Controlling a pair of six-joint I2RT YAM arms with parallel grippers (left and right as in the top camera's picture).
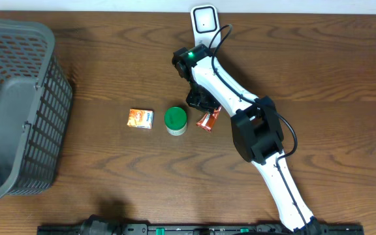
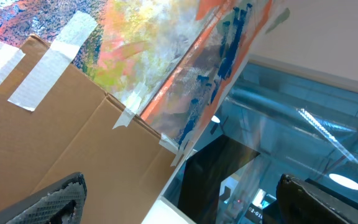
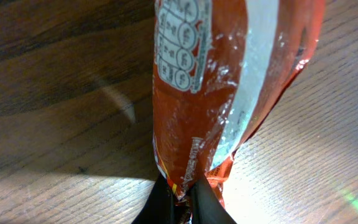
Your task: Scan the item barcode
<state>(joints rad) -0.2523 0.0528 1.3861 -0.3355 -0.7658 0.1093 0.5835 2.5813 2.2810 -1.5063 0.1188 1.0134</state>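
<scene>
overhead: packet (image 1: 209,120) lies on table (image 1: 109,65) near jar (image 1: 175,121); scanner (image 1: 204,19) well apart at far edge, bare wood between | left wrist: left gripper (image 2: 179,210) spread wide, holds nothing | right wrist: right gripper (image 3: 182,202) pinches packet (image 3: 229,93) by its end seam; the foil looks light, soft, slippery, and may flop when lifted

Grey mesh basket (image 1: 44,130) at the wooden table's (image 1: 109,52) left; orange carton (image 1: 140,118) just beside green-lidded tub (image 1: 175,120).

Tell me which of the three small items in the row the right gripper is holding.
The red foil packet, pinched at its end by the right gripper; the green-lidded jar and orange carton sit untouched beside it.
</scene>
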